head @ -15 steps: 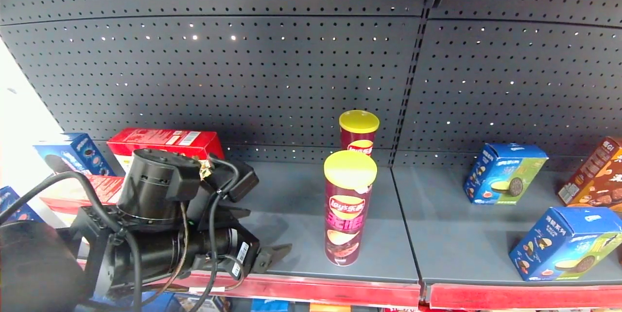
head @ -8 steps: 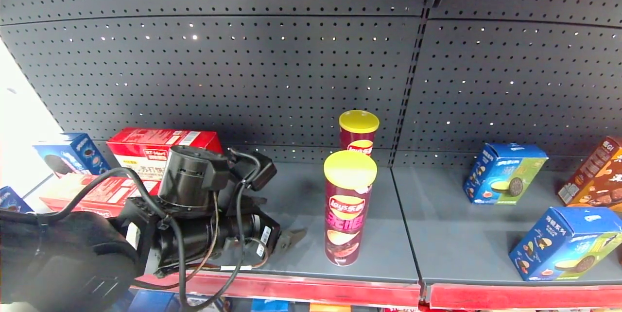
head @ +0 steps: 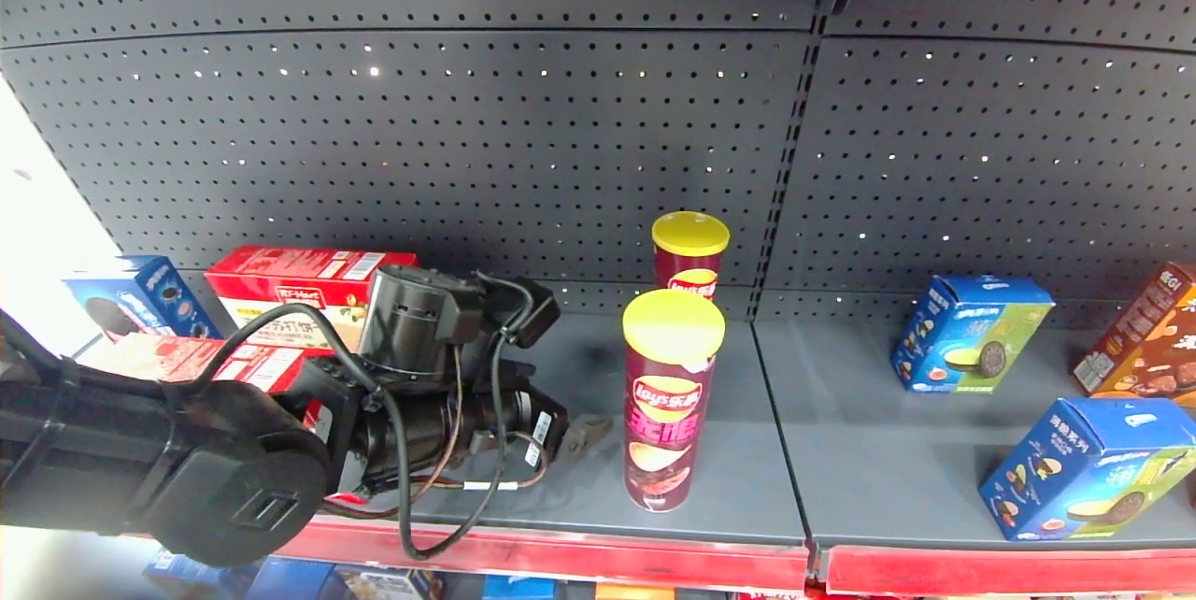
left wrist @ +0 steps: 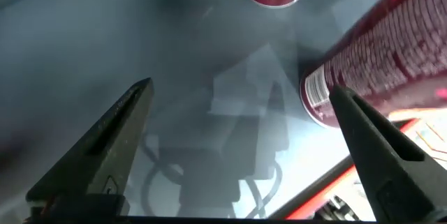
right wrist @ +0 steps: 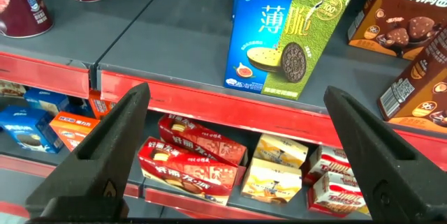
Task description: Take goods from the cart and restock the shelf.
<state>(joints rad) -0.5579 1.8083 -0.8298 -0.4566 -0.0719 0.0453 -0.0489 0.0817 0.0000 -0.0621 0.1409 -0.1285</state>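
One yellow-lidded maroon crisp tube (head: pixel 668 399), upright: your empty left gripper (left wrist: pixel 241 88), jaws apart as on the right gripper (right wrist: pixel 237 88), sits just beside it, so a sideways nudge could topple it.

Dk grey pegboard back panel (head: pixel 467 142), light thru holes; white glare (head: pixel 37 207) left.

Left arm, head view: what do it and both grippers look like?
The left arm is black, built of cylindrical housings, with loose black cables looping along it and small white labels near the wrist. The left gripper and right gripper each have two dark, tapered fingers.
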